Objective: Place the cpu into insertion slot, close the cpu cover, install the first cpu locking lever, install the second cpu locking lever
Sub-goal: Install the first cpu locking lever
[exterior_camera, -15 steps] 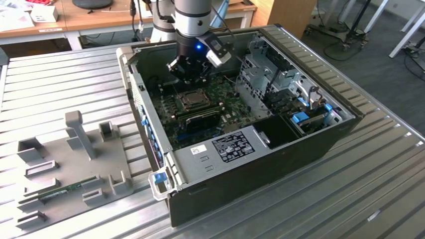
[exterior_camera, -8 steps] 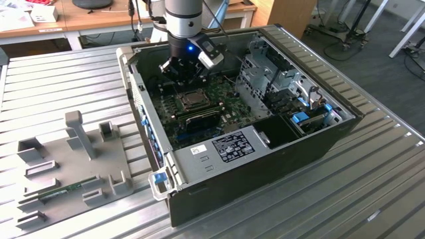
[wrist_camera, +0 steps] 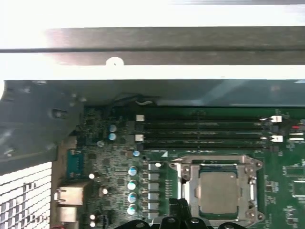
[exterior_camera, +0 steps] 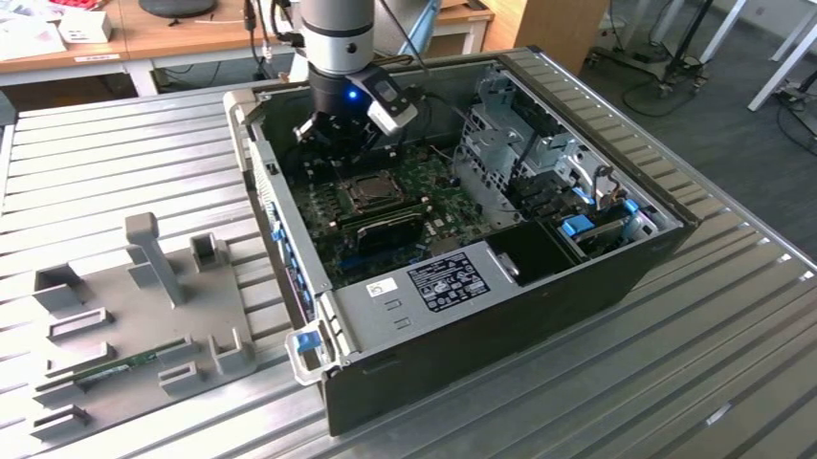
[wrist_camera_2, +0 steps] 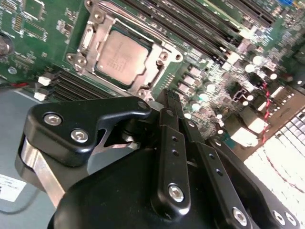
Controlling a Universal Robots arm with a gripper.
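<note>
Room: wooden desks and a dark floor are showing behind a ribbed metal counter [exterior_camera: 115, 153].
On the counter: an open computer case [exterior_camera: 600, 287] is lying on its side, and a grey fixture tray [exterior_camera: 141, 325] is sitting close beside it toward the exterior view's left, carrying a green memory stick [exterior_camera: 121, 368].
Arm: it is reaching down into the case, with the pincer [exterior_camera: 335, 134] hanging over the green motherboard [wrist_camera_2: 38, 28].
Pincer: in both wrist views [wrist_camera_2: 170, 98] [wrist_camera: 178, 207] its tips are appearing as one narrow dark point, so it is looking drawn together and is carrying nothing.
Pincer position: it is hovering just beside the socket, near one edge of the metal frame, and no contact is showing.
Cpu: the cpu [wrist_camera_2: 121, 57] is lying flat in the insertion slot [wrist_camera_2: 133, 34], silver top facing up; it is also showing in the first wrist view [wrist_camera: 218, 191].
Cpu cover: the cpu cover [wrist_camera_2: 157, 62] is lying down around the chip, framing it through its window [wrist_camera: 245, 191].
Memory slots: the long black memory slots [wrist_camera: 205, 133] are running beside the socket.
Progress: placing and cover closing are looking done.
Left: whether the locking levers are latched cannot be told here, so judging by the pincer's place, the lever work is likely the part in hand.
</note>
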